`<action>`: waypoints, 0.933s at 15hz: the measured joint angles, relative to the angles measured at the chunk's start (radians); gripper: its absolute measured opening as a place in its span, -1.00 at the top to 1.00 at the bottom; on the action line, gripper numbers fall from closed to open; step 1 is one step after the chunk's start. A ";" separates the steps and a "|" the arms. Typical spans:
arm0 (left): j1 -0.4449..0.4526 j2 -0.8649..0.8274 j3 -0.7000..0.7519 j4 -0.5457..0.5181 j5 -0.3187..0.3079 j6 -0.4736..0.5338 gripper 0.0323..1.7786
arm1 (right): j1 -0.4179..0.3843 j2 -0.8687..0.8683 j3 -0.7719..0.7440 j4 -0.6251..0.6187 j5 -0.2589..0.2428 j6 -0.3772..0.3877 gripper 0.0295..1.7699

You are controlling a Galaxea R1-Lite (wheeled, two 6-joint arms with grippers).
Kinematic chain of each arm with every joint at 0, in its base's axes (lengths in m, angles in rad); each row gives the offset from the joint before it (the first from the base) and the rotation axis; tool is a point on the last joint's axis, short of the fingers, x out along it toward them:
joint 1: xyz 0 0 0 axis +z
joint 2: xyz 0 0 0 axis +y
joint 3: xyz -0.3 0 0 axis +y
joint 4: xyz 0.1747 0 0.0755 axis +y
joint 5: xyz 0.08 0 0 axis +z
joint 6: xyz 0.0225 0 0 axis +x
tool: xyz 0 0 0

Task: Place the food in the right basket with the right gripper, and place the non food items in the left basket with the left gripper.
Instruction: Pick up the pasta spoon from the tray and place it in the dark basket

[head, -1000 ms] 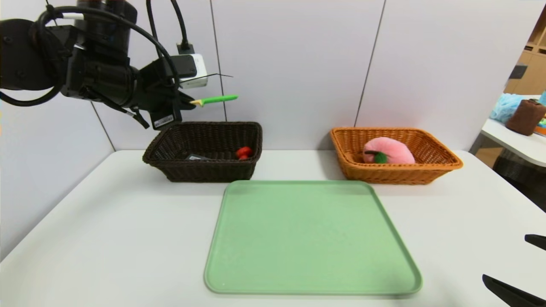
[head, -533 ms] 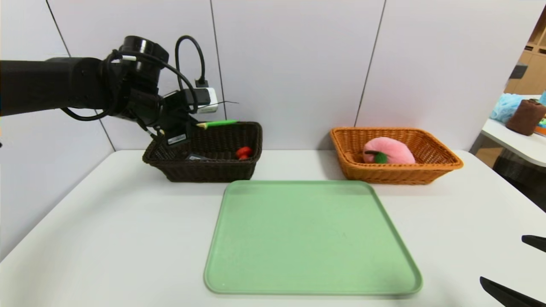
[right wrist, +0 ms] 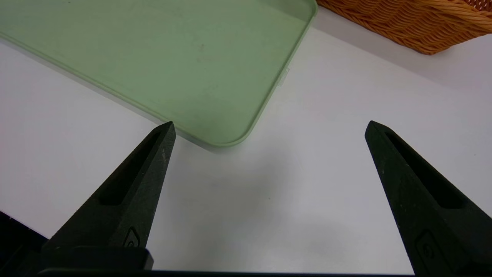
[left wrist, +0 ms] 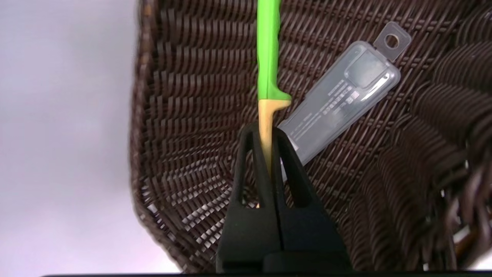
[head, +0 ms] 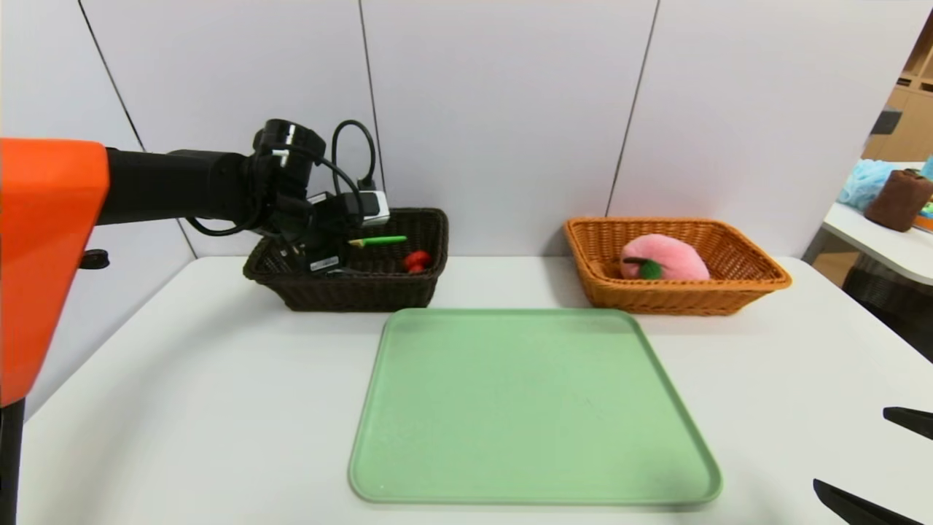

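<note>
My left gripper (head: 342, 246) (left wrist: 265, 130) is shut on the yellow neck of the pasta spoon (left wrist: 268, 46), whose green handle (head: 379, 240) sticks out level, inside the left basket (head: 408, 290) (left wrist: 184, 115) just below its rim. Under the spoon, the grey translucent case (left wrist: 342, 96) lies on the basket floor. The red duck (head: 417, 260) sits at that basket's right end. The pink plush peach (head: 667, 257) lies in the orange-tan right basket (head: 685, 300) (right wrist: 403, 19). Low over the table at the front right, my right gripper (head: 851, 448) (right wrist: 269, 125) is open and empty.
A light green tray (head: 532, 408) (right wrist: 173, 50) with nothing on it lies mid-table in front of both baskets. White wall panels stand close behind the baskets. A side table with cloths (head: 896, 200) is at the far right.
My left arm has come down and forward, carrying the spoon from above the dark basket's rim to inside it. The right gripper has barely moved.
</note>
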 joint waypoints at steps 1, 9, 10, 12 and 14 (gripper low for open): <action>0.000 0.010 -0.002 0.000 0.001 0.000 0.98 | 0.000 0.002 0.001 0.000 0.000 0.000 -0.92; 0.013 -0.002 -0.035 0.005 0.000 -0.005 -0.21 | 0.003 0.010 0.011 0.000 0.003 -0.017 -0.92; 0.013 -0.012 -0.039 0.008 -0.001 -0.004 -0.30 | 0.003 0.010 0.011 0.000 0.003 -0.021 -0.92; 0.014 -0.039 -0.041 0.011 -0.003 -0.006 -0.44 | 0.002 0.010 0.012 -0.001 0.000 -0.021 -0.92; 0.013 -0.090 -0.033 0.012 -0.011 -0.010 -0.55 | 0.002 0.010 0.012 -0.001 0.000 -0.021 -0.92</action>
